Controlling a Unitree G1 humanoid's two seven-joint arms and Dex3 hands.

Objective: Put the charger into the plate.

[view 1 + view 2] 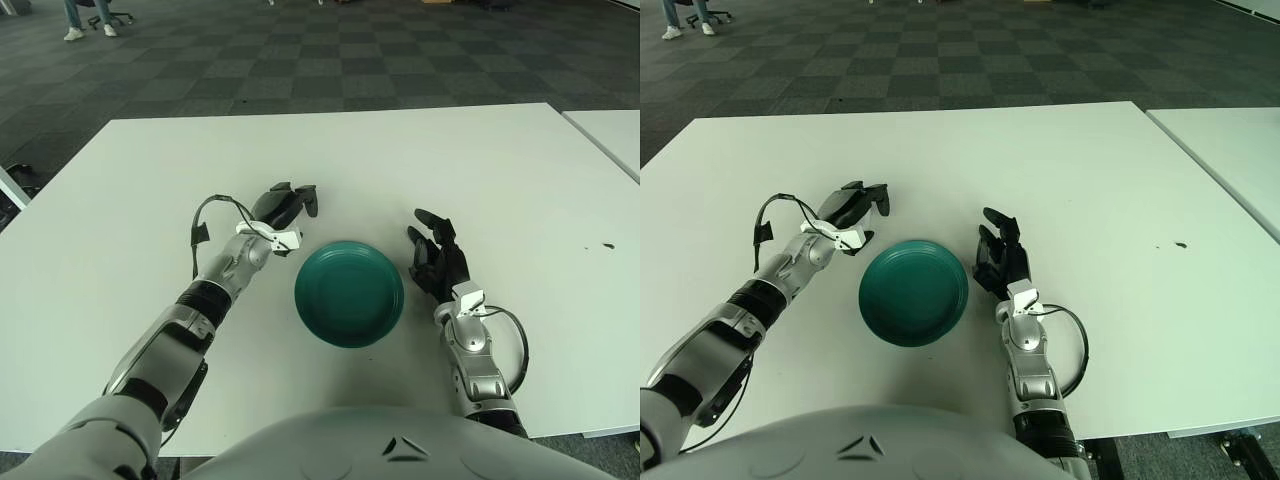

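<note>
One round teal plate (349, 293); left hand (283, 205) fingers curled, right hand (436, 257) fingers spread.

White surface in a carpeted office

Dark checkered carpet tiles (330, 60) stretch beyond the surface (420, 160); a second white table (1230, 150) stands just beside, right; a seated person's legs (85, 18) far left.
</note>
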